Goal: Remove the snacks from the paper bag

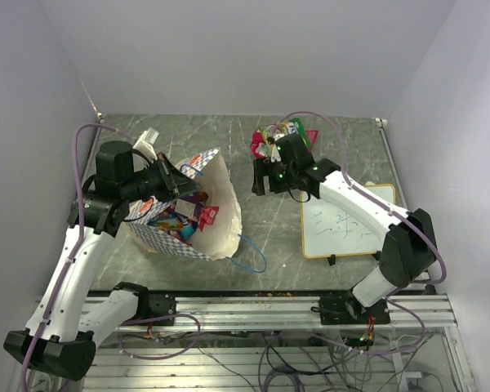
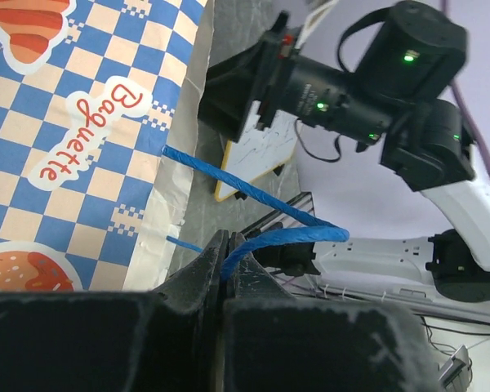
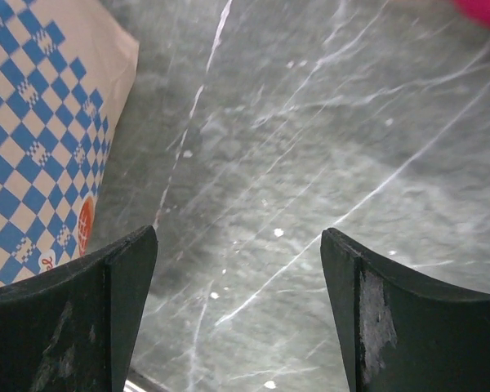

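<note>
The paper bag [image 1: 216,208] stands tilted at the left, its mouth open towards the top view; it also shows in the left wrist view [image 2: 65,122] and the right wrist view [image 3: 41,122]. Snacks [image 1: 178,220] in red, blue and purple lie inside it. More snacks [image 1: 276,139] are piled at the back of the table. My left gripper [image 1: 186,186] is shut on the bag's blue string handle [image 2: 261,237], at the bag's upper rim. My right gripper [image 1: 259,178] is open and empty [image 3: 238,245], low over bare table just right of the bag.
A white framed writing board [image 1: 347,220] lies at the right, under my right arm. The bag's other blue handle [image 1: 249,255] loops onto the table in front. A white object [image 1: 149,139] sits on my left arm's wrist. Walls close in left, back and right.
</note>
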{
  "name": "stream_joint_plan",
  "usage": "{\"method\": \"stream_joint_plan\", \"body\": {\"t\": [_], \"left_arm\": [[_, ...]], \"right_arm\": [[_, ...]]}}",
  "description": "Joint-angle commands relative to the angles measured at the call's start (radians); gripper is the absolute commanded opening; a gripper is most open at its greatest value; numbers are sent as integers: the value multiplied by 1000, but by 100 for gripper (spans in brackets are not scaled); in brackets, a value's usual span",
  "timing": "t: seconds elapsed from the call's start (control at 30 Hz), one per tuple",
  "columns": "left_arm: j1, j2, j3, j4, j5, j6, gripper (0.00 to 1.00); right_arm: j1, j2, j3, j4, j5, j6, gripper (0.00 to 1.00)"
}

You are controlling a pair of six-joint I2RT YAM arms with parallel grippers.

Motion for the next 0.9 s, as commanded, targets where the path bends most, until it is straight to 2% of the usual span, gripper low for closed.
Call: {"method": "stream_joint_plan", "body": {"t": [0.0,0.17,0.4,0.6,0.77,0.87], "left_arm": [[-8,-21,28,43,74,-23,7],[-10,-42,-7,145,105,-101,7],[-38,-3,76,76,83,-74,7],[-118,-32,51,94,21,-137,7],[-162,-103,-15,106,-46,-208,7],[-165,-124,-15,54,-98,-203,7]], "right_arm": [[7,28,-54,106,-157,117,80],[91,104,-77,140,-163,166,80],[285,147,-61,159,-108,243,80],[402,116,-95,194,-67,303,80],[417,27,-185,184,-40,326,80],[418,-50,-249,169,-5,342,80]]}}
